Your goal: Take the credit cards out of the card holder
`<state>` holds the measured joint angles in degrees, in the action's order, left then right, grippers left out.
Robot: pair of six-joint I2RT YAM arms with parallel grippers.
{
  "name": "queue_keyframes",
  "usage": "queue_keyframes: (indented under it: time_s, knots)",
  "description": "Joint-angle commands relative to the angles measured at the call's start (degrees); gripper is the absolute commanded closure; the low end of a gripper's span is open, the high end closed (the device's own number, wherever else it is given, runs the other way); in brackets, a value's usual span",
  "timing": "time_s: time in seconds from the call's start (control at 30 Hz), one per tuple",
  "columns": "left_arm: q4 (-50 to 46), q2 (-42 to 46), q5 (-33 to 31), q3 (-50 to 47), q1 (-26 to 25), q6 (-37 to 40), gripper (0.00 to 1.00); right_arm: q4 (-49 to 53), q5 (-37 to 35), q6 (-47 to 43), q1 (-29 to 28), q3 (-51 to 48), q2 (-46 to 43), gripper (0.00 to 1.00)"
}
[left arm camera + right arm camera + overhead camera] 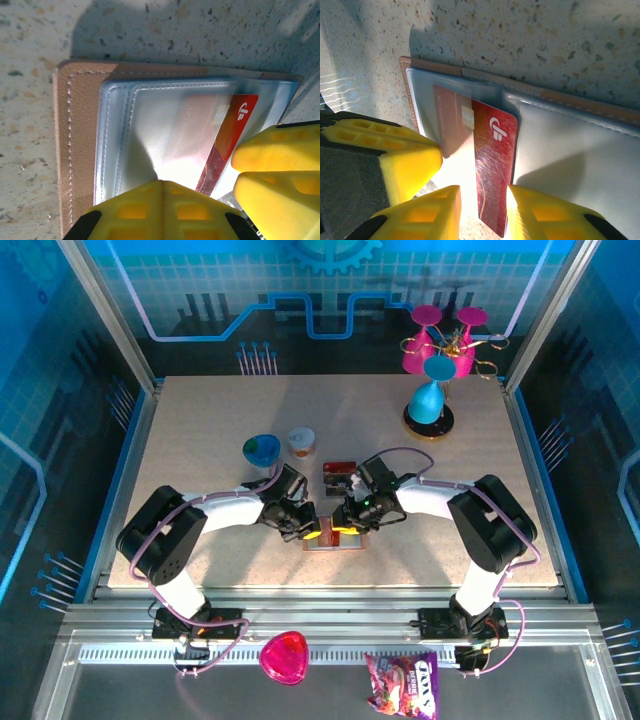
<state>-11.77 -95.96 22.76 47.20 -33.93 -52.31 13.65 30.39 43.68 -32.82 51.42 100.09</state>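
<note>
**Item 1. Card holder** point(75, 145): tan leather bifold lying open and flat on the speckled counter point(200, 530), midway between the two arms near the front edge. It has white stitching along the border and clear blue-grey plastic sleeves inside. No brand mark is legible.

**Item 2. Red card** point(495, 155): part inside a sleeve, its free end sticking out over the holder's middle. It bears a white emblem point(496, 126) and a chip shows through the plastic. No readable lettering.

**Item 3. Dark card** point(340, 468): flat on the counter just beyond the holder. Its markings are too small to read.

**Item 4. Left claw** point(161, 187): yellow fingertips clenched together, resting on the holder's sleeve.

**Item 5. Right claw** point(485, 200): fingers stand apart on either side of the red card's free end. They do not grasp it.

**Item 6. Sundries:**
- Blue-green cup point(262, 450) and small lidded cup point(301, 441) behind the left arm.
- Blue goblet point(430, 400) and pink goblets point(440, 340) at the far right.
- Pink heart-shaped dish point(285, 657) and purple sweets bag point(402, 685) in front of the bases. The bag's white lettering is not surely legible.
</note>
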Motion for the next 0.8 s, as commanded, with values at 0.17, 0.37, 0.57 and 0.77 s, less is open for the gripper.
queue_keyframes:
  time_s: [0.17, 0.37, 0.57, 0.77]
  knots:
    - [-1.77, -0.98, 1.05, 0.71, -0.33, 0.89, 0.95, 0.96, -0.25, -0.2, 0.65, -0.71, 0.59, 0.7]
    - [-1.83, -0.89, 1.05, 0.79, -0.36, 0.9, 0.95, 1.25, -0.74, -0.31, 0.57, -0.71, 0.79, 0.69]
    - [-1.85, -0.89, 0.97, 0.79, -0.36, 0.82, 0.95, 1.42, -1.08, -0.44, 0.3, -0.71, 1.19, 0.68]
    - [-1.92, -0.88, 0.92, 0.88, -0.37, 0.85, 0.95, 1.56, -1.45, -0.7, 0.12, -0.71, 1.49, 0.68]
